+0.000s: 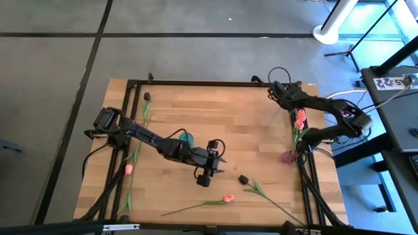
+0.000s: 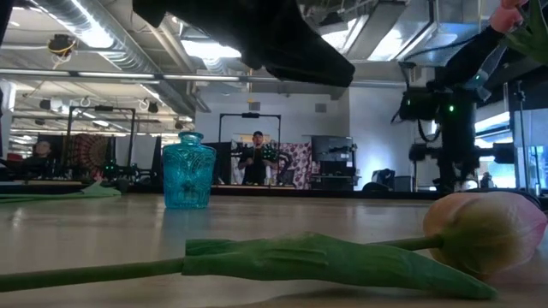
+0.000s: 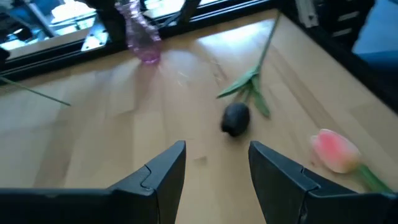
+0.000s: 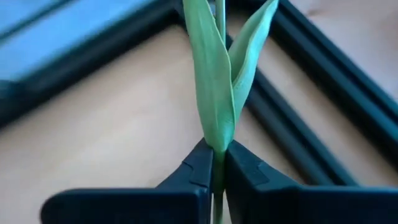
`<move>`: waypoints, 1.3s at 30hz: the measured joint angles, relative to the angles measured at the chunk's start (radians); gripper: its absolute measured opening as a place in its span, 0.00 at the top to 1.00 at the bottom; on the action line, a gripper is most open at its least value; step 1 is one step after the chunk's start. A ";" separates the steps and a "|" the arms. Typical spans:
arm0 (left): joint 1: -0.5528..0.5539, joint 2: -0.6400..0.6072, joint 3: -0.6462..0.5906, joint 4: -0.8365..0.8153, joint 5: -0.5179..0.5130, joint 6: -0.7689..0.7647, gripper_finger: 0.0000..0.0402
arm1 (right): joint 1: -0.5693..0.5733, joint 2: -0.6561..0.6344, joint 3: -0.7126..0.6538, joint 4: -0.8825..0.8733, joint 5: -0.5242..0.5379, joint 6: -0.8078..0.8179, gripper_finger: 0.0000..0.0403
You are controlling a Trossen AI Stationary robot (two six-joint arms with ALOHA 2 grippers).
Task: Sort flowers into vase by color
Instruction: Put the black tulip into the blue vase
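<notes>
the right gripper (image 4: 216, 171) pinches a flower's stem (image 4: 219, 93) running straight out between its fingers, above the pink vase (image 1: 288, 156); the left gripper (image 3: 216, 168), wide open, faces a black flower (image 3: 236, 118).

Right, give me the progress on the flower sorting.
Done: two pink tulips in the pink vase; the blue vase looks empty. In hand: right tool shut on a tulip's stem beside the pink vase. Left: black-headed tulip ahead of the open left tool, plus others lying on the table.

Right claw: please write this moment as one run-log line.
right claw: shut on tulip stem | left claw: open above black tulip
</notes>
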 joint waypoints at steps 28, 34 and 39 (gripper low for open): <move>-0.013 -0.021 0.000 0.083 -0.279 -0.045 0.57 | 0.114 -0.665 0.002 0.869 -0.551 -0.339 0.98; -0.065 -0.142 0.000 0.050 -0.382 -0.096 0.55 | 0.234 -0.646 0.054 0.966 -0.663 -0.579 0.98; -0.069 -0.305 0.000 -0.040 -0.441 -0.166 0.47 | 0.365 -0.618 0.117 0.963 -0.787 -0.706 0.98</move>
